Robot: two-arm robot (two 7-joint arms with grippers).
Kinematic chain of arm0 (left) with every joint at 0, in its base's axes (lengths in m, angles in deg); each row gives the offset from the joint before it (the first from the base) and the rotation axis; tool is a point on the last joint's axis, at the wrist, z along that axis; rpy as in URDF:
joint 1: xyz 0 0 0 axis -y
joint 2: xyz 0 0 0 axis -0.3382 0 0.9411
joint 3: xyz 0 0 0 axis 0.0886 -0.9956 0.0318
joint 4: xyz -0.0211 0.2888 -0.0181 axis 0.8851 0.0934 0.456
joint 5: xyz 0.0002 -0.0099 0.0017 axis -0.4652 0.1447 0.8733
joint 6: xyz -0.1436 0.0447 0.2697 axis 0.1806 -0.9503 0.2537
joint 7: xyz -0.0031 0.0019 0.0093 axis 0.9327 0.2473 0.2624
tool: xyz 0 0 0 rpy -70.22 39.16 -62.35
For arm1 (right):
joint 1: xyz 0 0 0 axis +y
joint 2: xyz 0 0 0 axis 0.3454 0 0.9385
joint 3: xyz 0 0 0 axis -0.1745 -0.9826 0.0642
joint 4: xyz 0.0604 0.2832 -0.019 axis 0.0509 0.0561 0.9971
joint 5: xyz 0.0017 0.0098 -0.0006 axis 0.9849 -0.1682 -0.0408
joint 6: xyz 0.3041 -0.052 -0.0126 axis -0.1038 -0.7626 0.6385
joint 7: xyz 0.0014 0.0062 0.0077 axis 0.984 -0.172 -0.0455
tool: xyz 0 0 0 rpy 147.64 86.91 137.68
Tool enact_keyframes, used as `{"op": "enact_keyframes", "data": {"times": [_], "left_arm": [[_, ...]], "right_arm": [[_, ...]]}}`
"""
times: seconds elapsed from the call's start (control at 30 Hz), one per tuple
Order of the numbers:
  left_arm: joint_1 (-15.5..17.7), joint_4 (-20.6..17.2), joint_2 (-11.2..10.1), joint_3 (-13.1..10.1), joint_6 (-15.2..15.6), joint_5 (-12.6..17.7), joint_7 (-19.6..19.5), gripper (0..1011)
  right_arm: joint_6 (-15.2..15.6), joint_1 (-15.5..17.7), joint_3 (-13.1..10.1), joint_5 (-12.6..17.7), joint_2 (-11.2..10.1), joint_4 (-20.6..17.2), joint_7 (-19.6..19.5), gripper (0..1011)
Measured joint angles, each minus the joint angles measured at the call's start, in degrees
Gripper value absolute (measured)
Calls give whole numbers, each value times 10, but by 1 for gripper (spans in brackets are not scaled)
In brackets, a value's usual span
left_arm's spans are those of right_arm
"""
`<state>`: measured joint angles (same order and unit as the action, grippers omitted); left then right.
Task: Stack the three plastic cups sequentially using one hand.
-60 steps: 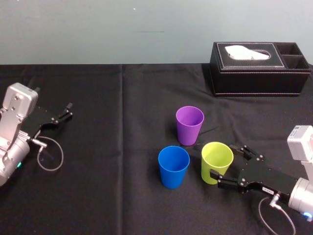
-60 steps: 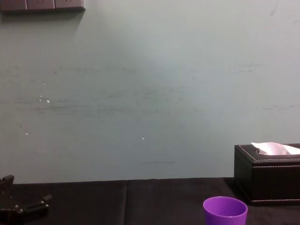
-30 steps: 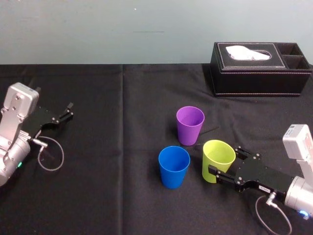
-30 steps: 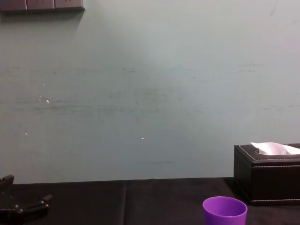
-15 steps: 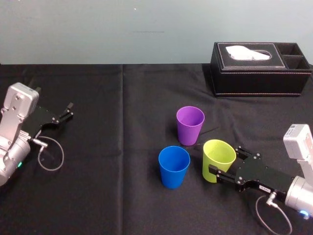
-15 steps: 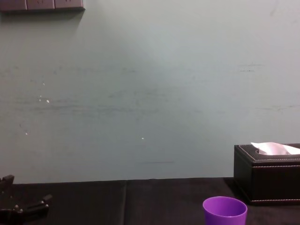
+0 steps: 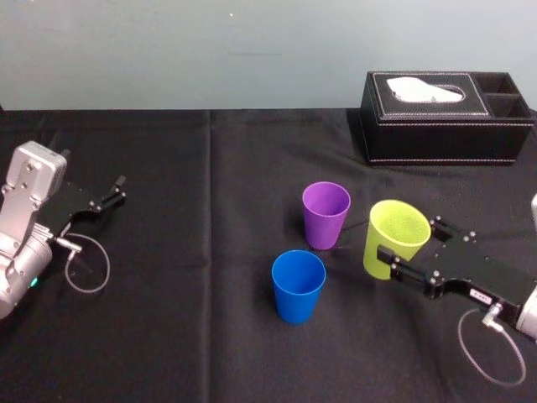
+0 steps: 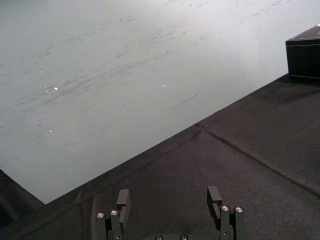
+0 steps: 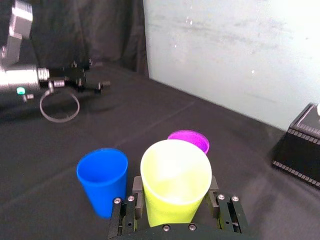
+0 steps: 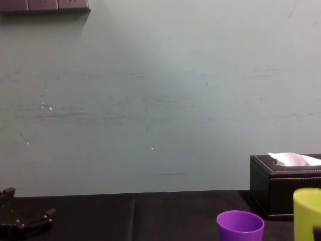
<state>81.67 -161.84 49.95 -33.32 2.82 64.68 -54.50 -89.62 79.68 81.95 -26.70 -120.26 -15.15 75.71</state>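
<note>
Right end effector (image 7: 409, 238): You had it clenched on the yellow-green cup (image 7: 394, 238), one finger on each side of the wall, reaching in from the right side of the counter (image 7: 185, 336).
Yellow-green cup: It hung upright, mouth up. It looked lifted off the cloth, just to the right of the purple cup (image 7: 325, 214) and not touching it. In the chest view its rim stood higher than the purple rim.
Purple cup: It stood upright and empty, between the blue cup (image 7: 298, 285) and the tissue box (image 7: 445, 117), apart from both.
Blue cup: It stood upright and empty, nearest the robot and left of the held cup.
Left end effector (image 7: 113, 191): It lay parked at the far left of the counter, fingers spread and holding nothing.
Step in hand: You seemed to be carrying the first cup over for nesting. The purple cup was the nearest target.
Height: You needed the held cup's base clearly above the target rim before sliding sideways. These cups looked light and a side knock would likely tip one.
Alignment: Centring mouth over mouth and keeping the cup vertical would have let the taper guide it in.
Descent: A straight, slow drop was the safe choice.
Release: The wrist view showed the fingers high on the wall, so they would probably meet the target rim late. You would have done best to let go there and back straight out.
Risk: Dragging the stack on withdrawal.
</note>
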Motion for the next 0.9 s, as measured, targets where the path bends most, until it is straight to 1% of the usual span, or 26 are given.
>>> {"op": "enact_keyframes", "data": {"times": [0.03, 0.17, 0.23, 0.27, 0.37, 0.4, 0.57, 0.6, 0.67, 0.7, 0.77, 0.83, 0.87, 0.9], "left_arm": [[0, 0, 0, 0, 0, 0, 0, 1012], [0, 0, 0, 0, 0, 0, 0, 1011], [0, 0, 0, 0, 0, 0, 0, 1011], [0, 0, 0, 0, 0, 0, 0, 1011], [0, 0, 0, 0, 0, 0, 0, 1011], [0, 0, 0, 0, 0, 0, 0, 1011], [0, 0, 0, 0, 0, 0, 0, 1011], [0, 0, 0, 0, 0, 0, 0, 1011], [0, 0, 0, 0, 0, 0, 0, 1011], [0, 0, 0, 0, 0, 0, 0, 1011], [0, 0, 0, 0, 0, 0, 0, 1011], [0, 0, 0, 0, 0, 0, 0, 1011], [0, 0, 0, 0, 0, 0, 0, 1011], [0, 0, 0, 0, 0, 0, 0, 1011]], "right_arm": [[9, 0, -7, 7, -2, -9, 0, 733], [30, -14, -14, 13, -4, -22, -6, 734], [39, -25, -13, 14, -3, -22, -9, 733], [47, -38, -9, 15, -1, -19, -10, 733], [59, -62, -2, 18, 6, -7, -11, 733], [63, -78, 5, 18, 11, 2, -11, 733], [72, -127, 26, 21, 29, 37, -9, 733], [76, -145, 37, 20, 36, 49, -8, 734], [79, -163, 47, 18, 43, 61, -8, 734], [82, -179, 57, 14, 49, 71, -6, 733], [85, -195, 67, 8, 54, 81, -6, 733], [92, -221, 85, -3, 65, 99, -6, 734], [92, -221, 85, -3, 65, 99, -6, 734], [95, -232, 93, -9, 70, 107, -7, 733]]}}
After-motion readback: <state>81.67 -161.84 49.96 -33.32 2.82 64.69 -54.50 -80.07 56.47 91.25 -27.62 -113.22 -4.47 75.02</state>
